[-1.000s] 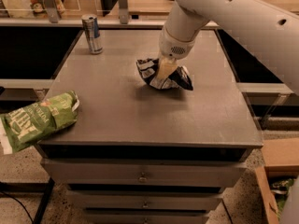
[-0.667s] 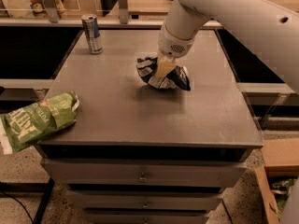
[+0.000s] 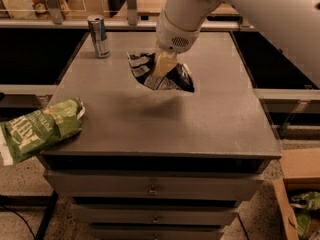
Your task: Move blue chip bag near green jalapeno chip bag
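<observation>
Lower left, a puffy light-green jalapeno chip bag (image 3: pixel 42 129) overhangs the grey metal bench (image 3: pixel 200 124). Upper centre, the claw (image 3: pixel 163 64) pinches the crumpled navy foil chip bag (image 3: pixel 175 79) by its top, raised; probably light, soft, slippery. Upper left, a slim blue-and-silver can (image 3: pixel 98 35)

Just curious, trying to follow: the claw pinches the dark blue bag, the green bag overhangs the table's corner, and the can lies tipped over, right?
No: the camera view shows the can standing upright. The rest holds: the gripper, over the table, pinches the blue chip bag, and the green jalapeno chip bag overhangs the corner.
</observation>
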{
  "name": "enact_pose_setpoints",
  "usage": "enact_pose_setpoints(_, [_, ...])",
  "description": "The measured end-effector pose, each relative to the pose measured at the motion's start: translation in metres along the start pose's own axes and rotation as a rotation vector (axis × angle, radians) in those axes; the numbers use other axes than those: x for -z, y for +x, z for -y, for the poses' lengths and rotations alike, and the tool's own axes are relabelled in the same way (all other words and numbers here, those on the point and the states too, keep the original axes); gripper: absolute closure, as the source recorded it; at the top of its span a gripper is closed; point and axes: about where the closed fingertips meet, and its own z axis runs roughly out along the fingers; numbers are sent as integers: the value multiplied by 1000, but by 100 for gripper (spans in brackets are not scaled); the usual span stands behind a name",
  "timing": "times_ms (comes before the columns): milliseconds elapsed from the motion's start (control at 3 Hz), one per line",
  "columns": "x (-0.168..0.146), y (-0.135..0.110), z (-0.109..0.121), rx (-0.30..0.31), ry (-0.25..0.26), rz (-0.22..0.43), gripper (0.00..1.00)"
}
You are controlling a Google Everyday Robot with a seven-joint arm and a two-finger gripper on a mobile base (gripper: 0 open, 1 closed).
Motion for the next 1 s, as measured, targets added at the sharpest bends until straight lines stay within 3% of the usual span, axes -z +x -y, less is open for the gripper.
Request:
enact_pose_setpoints(333, [20, -32, -14, 54, 2, 30, 100])
enact_pose_setpoints(1000, [6, -98, -44, 190, -68, 73, 100])
